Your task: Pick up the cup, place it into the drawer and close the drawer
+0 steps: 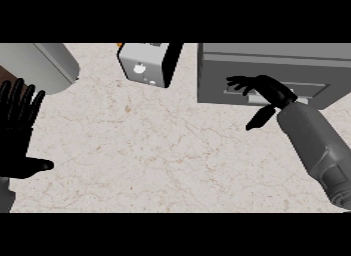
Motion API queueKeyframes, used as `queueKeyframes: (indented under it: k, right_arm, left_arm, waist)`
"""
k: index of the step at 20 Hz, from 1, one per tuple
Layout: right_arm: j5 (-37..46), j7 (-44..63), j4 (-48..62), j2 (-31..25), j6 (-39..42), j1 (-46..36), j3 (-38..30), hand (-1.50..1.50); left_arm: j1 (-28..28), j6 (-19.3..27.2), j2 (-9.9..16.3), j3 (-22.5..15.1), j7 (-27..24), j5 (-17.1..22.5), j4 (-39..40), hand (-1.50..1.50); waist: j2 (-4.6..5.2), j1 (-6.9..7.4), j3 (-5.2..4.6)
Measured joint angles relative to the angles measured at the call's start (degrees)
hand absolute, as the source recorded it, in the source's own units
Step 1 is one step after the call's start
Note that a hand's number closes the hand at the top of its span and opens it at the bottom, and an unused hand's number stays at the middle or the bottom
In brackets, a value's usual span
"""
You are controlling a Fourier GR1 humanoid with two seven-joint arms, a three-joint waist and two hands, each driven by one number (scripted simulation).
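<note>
Two black hands show over a marbled desk (148,150). The left hand (12,135) rests open at the left edge of the frame, fingers straight and pointing up, holding nothing. The right hand (263,90), at the upper right, lies against the front of a grey drawer (281,92), its fingers spread at the recessed handle; whether they grip it cannot be told. No cup can be made out. A white appliance (145,65) stands at top centre, a grey cylinder (38,62) at upper left.
</note>
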Motion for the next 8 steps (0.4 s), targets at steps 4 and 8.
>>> queueKeyframes:
  k: [4, 8]
  right_arm:
    - [-0.25, -1.68, 2.91, -0.82, 2.2, -1.6, -0.66, -1.5]
    - [-1.01, -4.46, 5.08, -1.23, 3.38, -1.78, -1.51, -1.5]
  left_arm:
    - [-1.1, 0.02, -0.48, -0.24, -0.05, -0.69, 0.39, -1.5]
    - [-1.4, -0.05, -1.14, -0.48, -0.7, -1.55, 1.11, -1.5]
  waist:
    - [0.14, 0.37, 0.01]
    - [0.45, 0.79, 0.29]
